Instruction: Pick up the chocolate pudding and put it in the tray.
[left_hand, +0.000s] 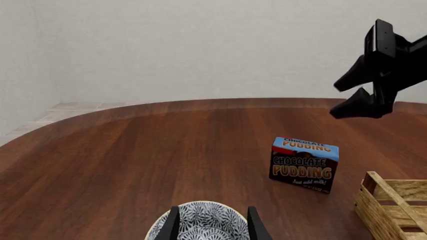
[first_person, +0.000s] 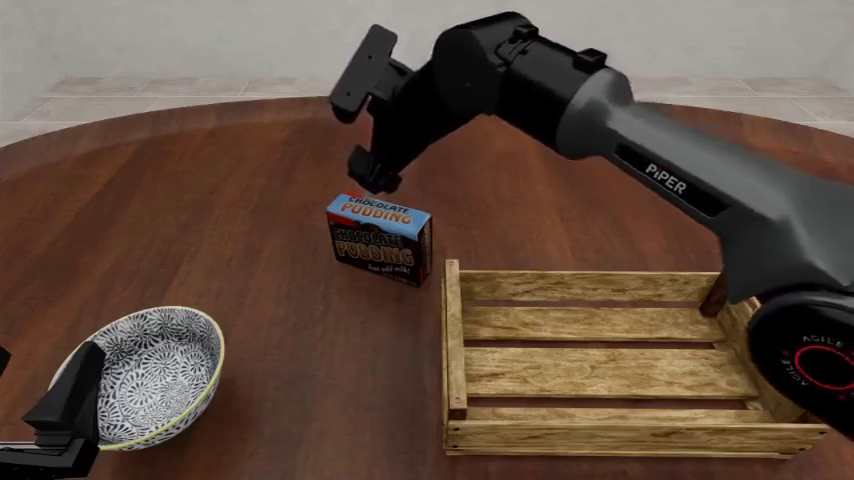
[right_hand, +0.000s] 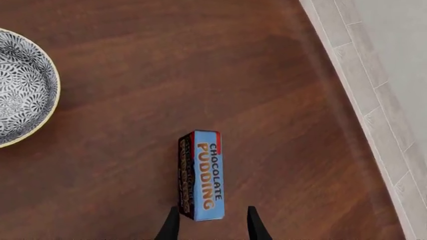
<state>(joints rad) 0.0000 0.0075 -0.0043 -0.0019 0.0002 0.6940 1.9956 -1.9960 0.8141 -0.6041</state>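
Right gripper (first_person: 363, 125) open wide and poised above the chocolate pudding (first_person: 379, 240), clear of it, jaws parted enough to straddle the carton's narrow thickness, probably lined up for a straight descent onto the blue top edge. Nothing between the fingers yet. Carton upright on the wooden table (first_person: 200, 200), near the middle, just beyond the far-left corner of the tray (first_person: 601, 372) and not touching it; so only a short carry to the right and nearer for the drop, as a guess. Left gripper (first_person: 60, 425) low at the near-left edge, beside the patterned bowl (first_person: 147, 372), away from the work; fingertips apart in its own wrist view (left_hand: 212, 222), holding nothing, apparently parked to leave the reach free. From the right wrist camera, looking straight down: carton's top face end-on (right_hand: 203, 175), with its near end lying between the two dark fingertips (right_hand: 253, 222), an alignment the front view cannot confirm. From the left wrist camera: carton's printed front (left_hand: 304, 164), upright and not tipped, with the other arm's fingers hanging clear above it (left_hand: 365, 87) and a corner of the slatted crate (left_hand: 393, 207) to one side. Front view alone gives the whole layout, with bare slats inside the crate.
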